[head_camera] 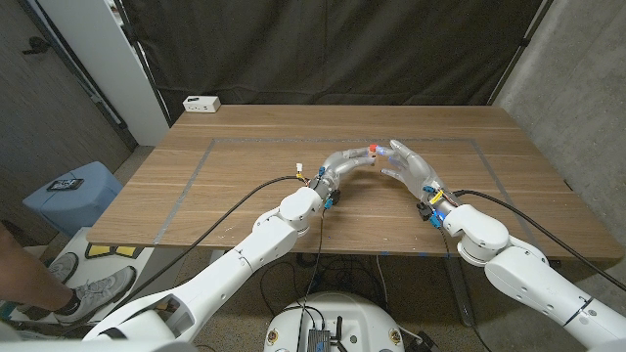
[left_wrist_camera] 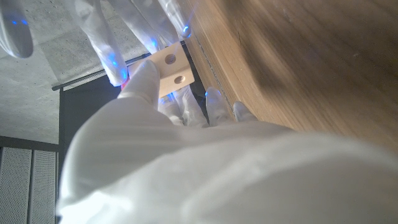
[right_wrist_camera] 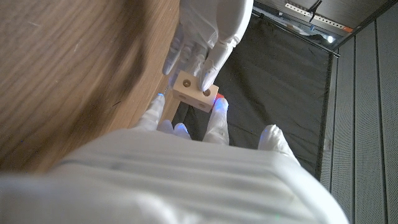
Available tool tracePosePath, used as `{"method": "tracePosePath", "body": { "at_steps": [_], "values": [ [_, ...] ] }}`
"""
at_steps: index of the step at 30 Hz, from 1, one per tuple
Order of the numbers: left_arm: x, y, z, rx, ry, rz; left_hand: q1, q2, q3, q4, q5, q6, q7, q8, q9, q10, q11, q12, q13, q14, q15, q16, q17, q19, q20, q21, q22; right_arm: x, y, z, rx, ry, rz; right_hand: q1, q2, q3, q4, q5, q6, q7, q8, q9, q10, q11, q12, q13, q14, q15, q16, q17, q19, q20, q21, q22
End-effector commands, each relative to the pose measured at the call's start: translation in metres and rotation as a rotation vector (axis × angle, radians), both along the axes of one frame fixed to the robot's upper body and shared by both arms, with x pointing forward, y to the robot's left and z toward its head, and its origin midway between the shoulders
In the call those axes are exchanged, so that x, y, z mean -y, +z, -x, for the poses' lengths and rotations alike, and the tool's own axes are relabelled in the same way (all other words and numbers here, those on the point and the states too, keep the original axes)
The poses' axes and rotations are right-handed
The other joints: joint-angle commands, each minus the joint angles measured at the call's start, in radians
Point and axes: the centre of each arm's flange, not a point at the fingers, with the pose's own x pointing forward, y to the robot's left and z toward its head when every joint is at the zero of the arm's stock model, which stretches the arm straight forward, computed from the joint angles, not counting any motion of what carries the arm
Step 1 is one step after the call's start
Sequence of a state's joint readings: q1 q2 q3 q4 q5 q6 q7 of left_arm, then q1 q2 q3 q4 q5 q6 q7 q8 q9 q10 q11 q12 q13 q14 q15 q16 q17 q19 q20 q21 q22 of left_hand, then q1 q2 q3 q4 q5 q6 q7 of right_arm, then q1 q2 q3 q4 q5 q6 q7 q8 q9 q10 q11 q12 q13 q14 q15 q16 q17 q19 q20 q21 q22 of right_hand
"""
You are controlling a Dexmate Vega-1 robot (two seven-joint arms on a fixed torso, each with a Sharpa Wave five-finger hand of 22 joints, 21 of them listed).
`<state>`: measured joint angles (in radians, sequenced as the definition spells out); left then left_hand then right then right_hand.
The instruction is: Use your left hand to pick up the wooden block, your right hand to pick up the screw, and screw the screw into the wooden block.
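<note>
Above mid-table, head view: left hand and right hand meet fingertip to fingertip, one red-tipped screw between them | left wrist: left hand grips one wooden block showing two holes | right wrist: right hand's fingers touch the screw at the block.

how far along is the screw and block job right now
Done: the left hand holds the pale wooden block with two holes above the table. In hand: the right hand meets it, a red-tipped screw at its fingertips. Left: seating and turning the screw; whether it has entered a hole is hidden.
</note>
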<state>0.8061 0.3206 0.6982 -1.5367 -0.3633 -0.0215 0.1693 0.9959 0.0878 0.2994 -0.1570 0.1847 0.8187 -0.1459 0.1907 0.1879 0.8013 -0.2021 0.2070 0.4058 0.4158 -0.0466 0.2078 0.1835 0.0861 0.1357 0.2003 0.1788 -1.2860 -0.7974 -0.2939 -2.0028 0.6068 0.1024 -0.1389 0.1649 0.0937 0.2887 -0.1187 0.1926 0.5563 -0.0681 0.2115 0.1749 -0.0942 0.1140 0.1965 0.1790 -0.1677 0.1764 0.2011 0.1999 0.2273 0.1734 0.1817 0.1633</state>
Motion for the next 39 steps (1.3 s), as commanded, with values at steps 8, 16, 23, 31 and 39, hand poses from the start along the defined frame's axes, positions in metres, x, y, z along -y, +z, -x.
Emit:
{"method": "tracePosePath", "body": {
  "at_steps": [8, 16, 23, 31, 39],
  "values": [
    [0.000, 0.001, -0.001, 0.004, -0.002, -0.003, 0.000, 0.005, 0.006, 0.003, 0.003, 0.007, 0.001, 0.007, 0.003, 0.013, -0.002, 0.007, 0.003, 0.005, -0.055, 0.005, 0.002, 0.004, 0.006, 0.003, 0.004, -0.002, 0.001, 0.003, 0.010, 0.009, -0.014, 0.012, 0.004, 0.012, -0.004, 0.007, 0.065, 0.010, 0.016, 0.001, 0.027, -0.009, 0.007, 0.001, 0.012, -0.002, 0.007, -0.002, 0.017, -0.004, 0.007, 0.002],
    [-0.001, 0.001, 0.001, 0.008, -0.007, -0.002, 0.000, 0.004, 0.006, 0.003, 0.003, 0.007, -0.001, 0.006, 0.003, 0.013, -0.002, 0.007, 0.003, 0.004, -0.054, 0.005, 0.002, 0.003, 0.007, 0.003, 0.004, -0.001, 0.001, 0.006, 0.014, 0.000, -0.023, 0.015, 0.005, 0.013, -0.005, 0.007, 0.082, 0.011, 0.016, 0.001, 0.029, -0.011, 0.005, 0.001, 0.015, -0.005, 0.007, -0.003, 0.021, -0.004, 0.007, 0.002],
    [-0.003, 0.000, 0.005, 0.013, -0.005, -0.001, 0.001, 0.004, 0.006, 0.002, 0.003, 0.008, -0.002, 0.007, 0.003, 0.012, -0.002, 0.007, 0.003, 0.004, -0.054, 0.005, 0.002, 0.005, 0.005, 0.004, 0.004, 0.000, 0.000, 0.009, 0.020, -0.013, -0.028, 0.016, 0.005, 0.014, -0.006, 0.007, 0.081, 0.010, 0.012, 0.001, 0.033, -0.010, 0.005, 0.001, 0.017, -0.005, 0.007, -0.003, 0.023, -0.004, 0.007, 0.002],
    [-0.009, -0.001, 0.008, 0.015, 0.000, 0.001, 0.001, 0.005, 0.006, 0.003, 0.003, 0.007, 0.000, 0.006, 0.003, 0.011, -0.001, 0.006, 0.003, 0.003, -0.053, 0.005, 0.002, 0.004, 0.006, 0.003, 0.004, -0.001, 0.000, 0.010, 0.026, -0.020, -0.028, 0.016, 0.005, 0.014, -0.006, 0.007, 0.064, 0.007, 0.000, 0.001, 0.034, -0.009, 0.004, 0.001, 0.018, -0.004, 0.007, -0.003, 0.023, -0.005, 0.005, 0.002],
    [-0.016, -0.001, 0.010, 0.022, 0.006, 0.001, 0.001, 0.006, 0.006, 0.003, 0.003, 0.008, 0.001, 0.007, 0.003, 0.011, -0.001, 0.006, 0.003, 0.003, -0.054, 0.005, 0.003, 0.003, 0.008, 0.003, 0.004, -0.001, 0.000, 0.011, 0.031, -0.030, -0.030, 0.015, 0.004, 0.012, -0.005, 0.006, 0.051, 0.003, -0.009, 0.001, 0.036, -0.009, 0.003, 0.001, 0.018, -0.004, 0.006, -0.003, 0.023, -0.004, 0.005, 0.002]
  ]
}}
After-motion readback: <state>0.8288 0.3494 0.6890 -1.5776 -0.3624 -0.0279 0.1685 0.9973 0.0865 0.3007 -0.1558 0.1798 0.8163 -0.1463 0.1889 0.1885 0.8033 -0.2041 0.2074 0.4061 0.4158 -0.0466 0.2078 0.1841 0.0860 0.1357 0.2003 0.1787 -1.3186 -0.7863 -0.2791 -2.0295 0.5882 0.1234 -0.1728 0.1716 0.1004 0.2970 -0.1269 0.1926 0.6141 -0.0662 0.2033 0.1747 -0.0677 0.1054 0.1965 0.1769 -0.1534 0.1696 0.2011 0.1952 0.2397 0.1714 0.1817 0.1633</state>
